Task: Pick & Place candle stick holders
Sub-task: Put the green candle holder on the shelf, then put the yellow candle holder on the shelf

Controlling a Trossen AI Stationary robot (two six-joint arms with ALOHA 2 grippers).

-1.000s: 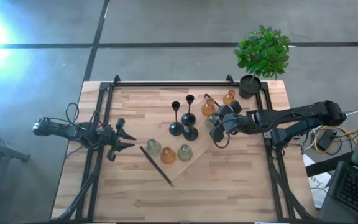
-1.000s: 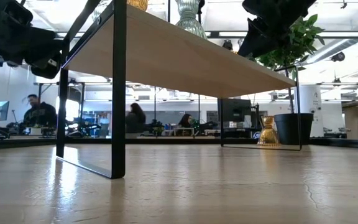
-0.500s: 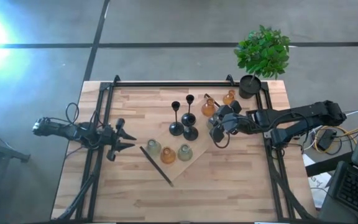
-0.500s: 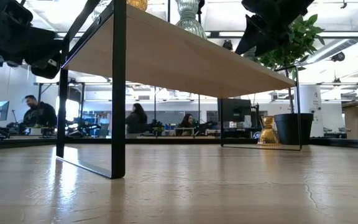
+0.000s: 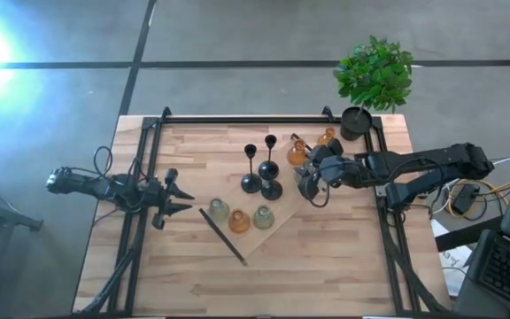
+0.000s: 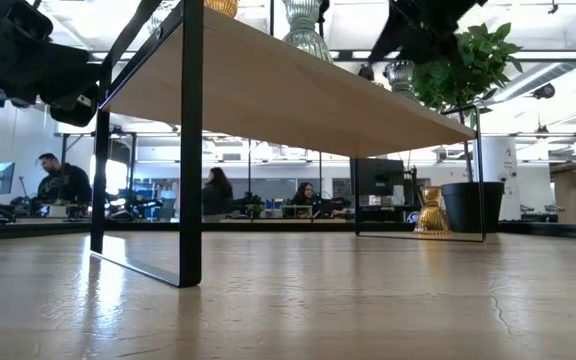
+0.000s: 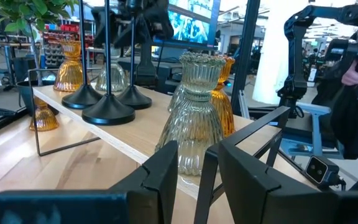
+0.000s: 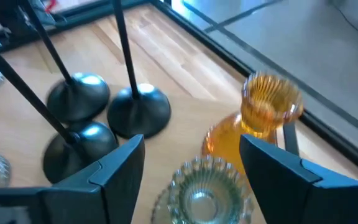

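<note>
One pale green holder (image 8: 205, 185) between open right gripper (image 8: 191, 165) fingers.

From above, you see strong white glare at nine o'clock on the floor (image 5: 25, 53), washing it pale. The bench (image 5: 193, 275) is evenly lit with faint shadows. Your low view is backlit by bright ceiling lights. Your right wrist view is motion-blurred, the amber holder (image 8: 269, 106) smeared.
</note>
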